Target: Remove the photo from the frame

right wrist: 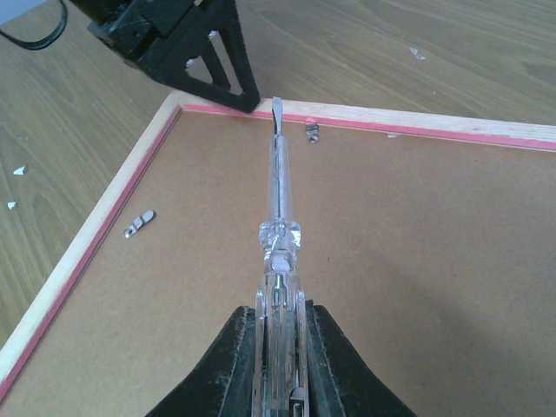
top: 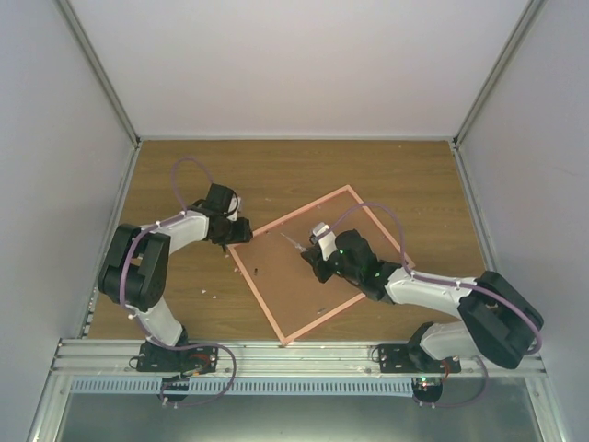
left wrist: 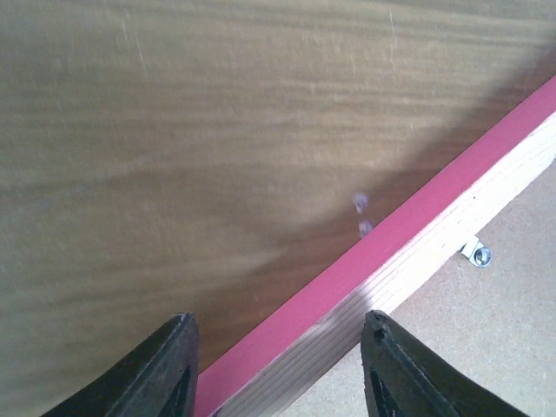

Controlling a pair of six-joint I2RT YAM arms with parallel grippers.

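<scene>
- Fingers [left wrist: 165, 369] of the black left gripper [left wrist: 280, 320] are standing apart astride one rim of the thin pink-red rectangular picture frame [top: 258, 296]. One is hanging outside over the brown wood-grain tabletop [left wrist: 174, 130], the other inside over the board. A strip of table is showing between the outer finger and the rim, so they are not looking clamped.
- Lying face down and skewed like a diamond near the middle of the table, the frame is showing its plain brown fibreboard backing [top: 285, 285]. The photo is not showing in any view and is presumably sitting hidden under that board.
- One small metal retaining tab [right wrist: 311, 132] is sitting against the far rim in the right wrist view, and a second tab [right wrist: 139, 224] is lying by the left rim.
- A clear-handled flat-blade screwdriver [right wrist: 278, 200] is pointing its long axis straight away from its holder toward the far rim. Its tip is lying just left of the first tab, close beside the left arm's fingers.
- The right gripper [right wrist: 280, 317] is squeezing tight on the screwdriver handle. Being the nearer arm, it is likely needing only a small sideways shift to meet the tab.
</scene>
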